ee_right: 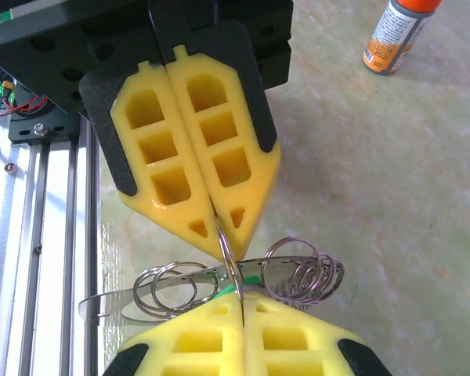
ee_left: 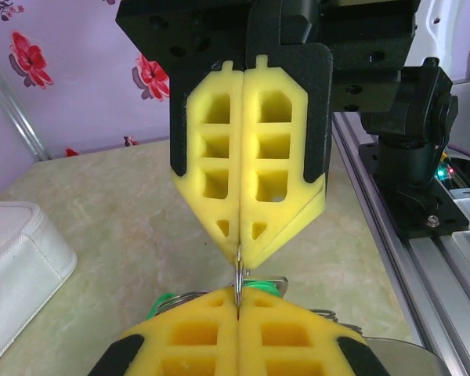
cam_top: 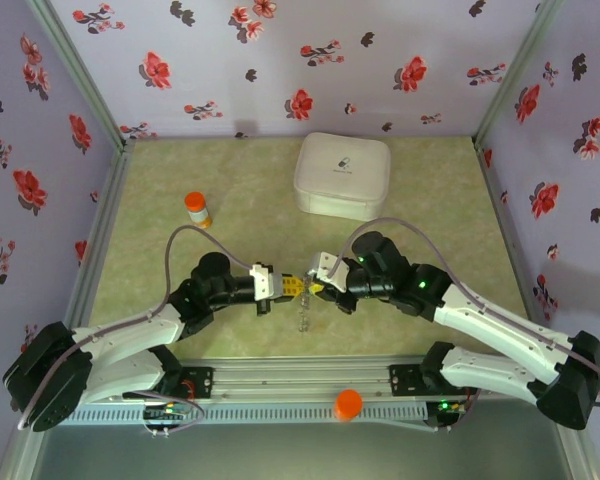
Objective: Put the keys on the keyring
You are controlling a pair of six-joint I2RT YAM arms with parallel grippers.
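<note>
Both grippers meet tip to tip above the middle of the table. My left gripper (cam_top: pixel 294 287) (ee_left: pixel 239 294) and my right gripper (cam_top: pixel 318 287) (ee_right: pixel 241 298) are each shut on the same thin metal ring, which stands edge-on between them. That ring belongs to the keyring (ee_right: pixel 200 275) (ee_left: pixel 239 274), a flat metal loop carrying several small wire rings (ee_right: pixel 309 270). Part of it hangs below the tips (cam_top: pixel 303 318). Green key heads (ee_left: pixel 263 284) (ee_right: pixel 251 279) peek out just behind the pinched ring, their shafts hidden by the yellow fingers (ee_right: pixel 196 345).
An orange-capped little bottle (cam_top: pixel 197 208) (ee_right: pixel 395 35) stands at the left back. A white rounded case (cam_top: pixel 342 175) (ee_left: pixel 16 266) lies at the centre back. An orange cap (cam_top: pixel 348 404) rests on the front rail (cam_top: pixel 280 385). Flowered walls enclose three sides.
</note>
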